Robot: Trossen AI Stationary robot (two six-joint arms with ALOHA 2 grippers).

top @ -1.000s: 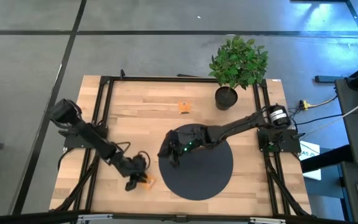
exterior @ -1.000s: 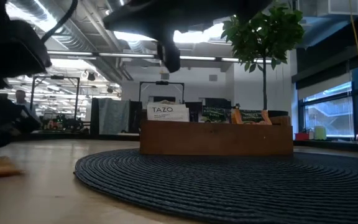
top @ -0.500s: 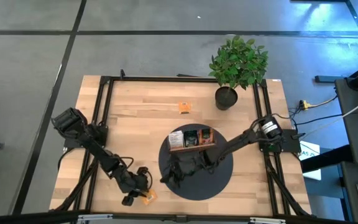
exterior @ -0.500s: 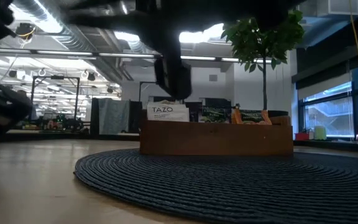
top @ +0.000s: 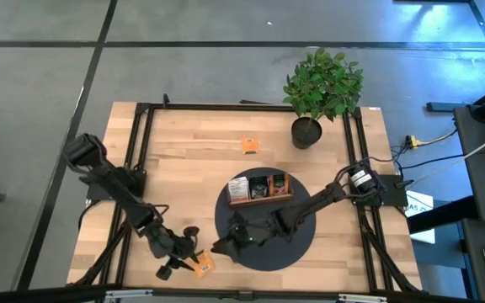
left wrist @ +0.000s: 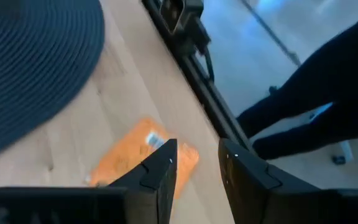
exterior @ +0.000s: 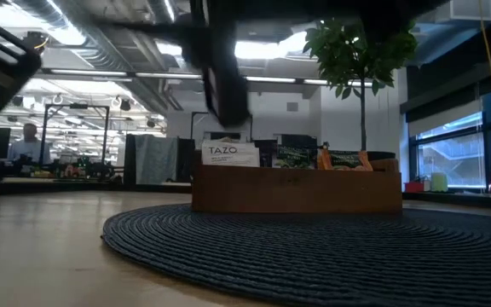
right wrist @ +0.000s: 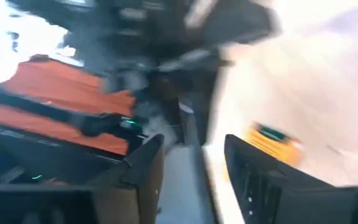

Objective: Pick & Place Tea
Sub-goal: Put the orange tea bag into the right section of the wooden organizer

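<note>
The left gripper (top: pixel 178 263) is down at about seven o'clock on the table (top: pixel 192 160). Its fingers stand a little apart, with nothing between them. An orange tea bag (top: pixel 201 264) lies flat on the wood, touching or almost touching the fingertips. In the left wrist view, that same orange tea bag (left wrist: pixel 143 158) shows just past the dark fingers (left wrist: pixel 159 176). It looks like the next one to be picked up.

Another orange tea bag (top: pixel 249 145) lies alone near twelve o'clock, well apart from both arms.

In the middle sits a round dark mat (top: pixel 297 240). The wooden tray (top: pixel 260 199) stands on the mat's far edge. Some tea bags (top: pixel 259 186) are already standing in it, so part of the job looks done.

The right gripper (top: pixel 230 245) hangs over the mat at about six o'clock. Its fingers are apart and hold nothing.

Two bags on the table are left to move, as far as can be seen.
</note>
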